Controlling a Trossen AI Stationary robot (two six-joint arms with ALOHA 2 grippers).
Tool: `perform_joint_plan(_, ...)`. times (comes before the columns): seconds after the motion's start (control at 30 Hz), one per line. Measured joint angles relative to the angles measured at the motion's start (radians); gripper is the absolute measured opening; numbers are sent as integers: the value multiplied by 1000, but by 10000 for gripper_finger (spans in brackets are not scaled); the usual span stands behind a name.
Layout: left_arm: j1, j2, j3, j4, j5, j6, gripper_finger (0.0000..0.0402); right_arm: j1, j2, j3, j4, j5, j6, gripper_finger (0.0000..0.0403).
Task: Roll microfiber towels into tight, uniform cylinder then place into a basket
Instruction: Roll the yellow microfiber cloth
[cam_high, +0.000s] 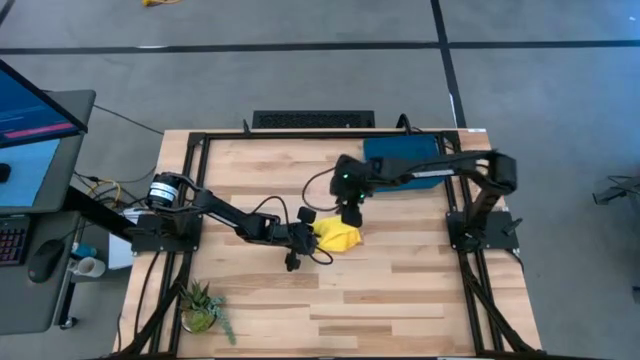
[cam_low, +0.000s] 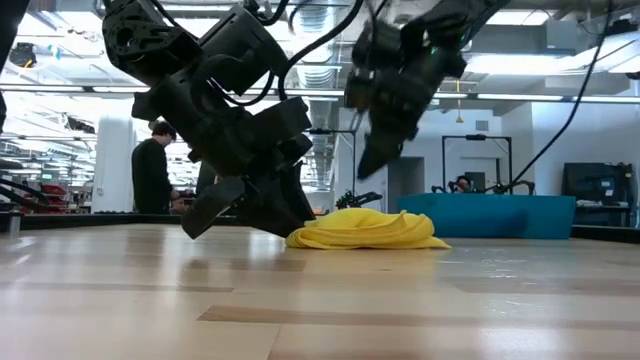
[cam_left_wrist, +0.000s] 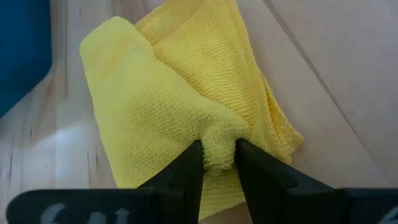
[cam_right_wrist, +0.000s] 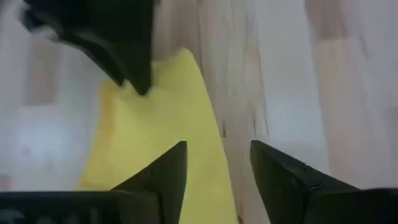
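Rolling the yellow towel (cam_high: 338, 236) well depends on both grippers working one edge together, and at this moment only one has hold of it. The towel lies bunched near the middle of the table (cam_high: 400, 300), a loose heap with no cylinder begun. At its 9 o'clock side the left gripper (cam_left_wrist: 219, 163) sits low on the wood, its fingers closed partway on a pinched fold of the cloth, as its wrist view shows plainly. The right gripper (cam_right_wrist: 217, 165) hangs just above the towel's 12 o'clock edge with its fingers apart and nothing between them. The basket (cam_high: 405, 163) stands at about 1 o'clock from the towel, near the table's far edge; no blue towel can be made out. To my eye the cloth should first be pulled flat, since a roll started on a crumpled heap will come out lumpy and uneven. The free gripper would do best to take the edge level with the left one's pinch, so the roll starts straight and keeps an even width.
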Motion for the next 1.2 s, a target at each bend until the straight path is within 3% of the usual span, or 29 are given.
perform_joint_plan(0.17, -4, 0, 0, 0, -5, 3, 91, -2, 110, 0, 23, -8, -43, 218)
perform_joint_plan(0.3, -8, 0, 0, 0, -9, 4, 91, 5, 175, 1, 53, -43, -71, 222)
perform_joint_plan(0.8, -10, 0, 0, -2, -64, 23, 91, 6, 219, 17, -38, -138, 4, 172)
perform_joint_plan(1.0, -10, 1, 0, -15, -144, 41, 91, 15, 242, 21, -39, -110, 8, 130)
perform_joint_plan(1.2, -10, 2, -1, -16, -204, 21, 91, 24, 242, 21, -49, -83, 8, 37)
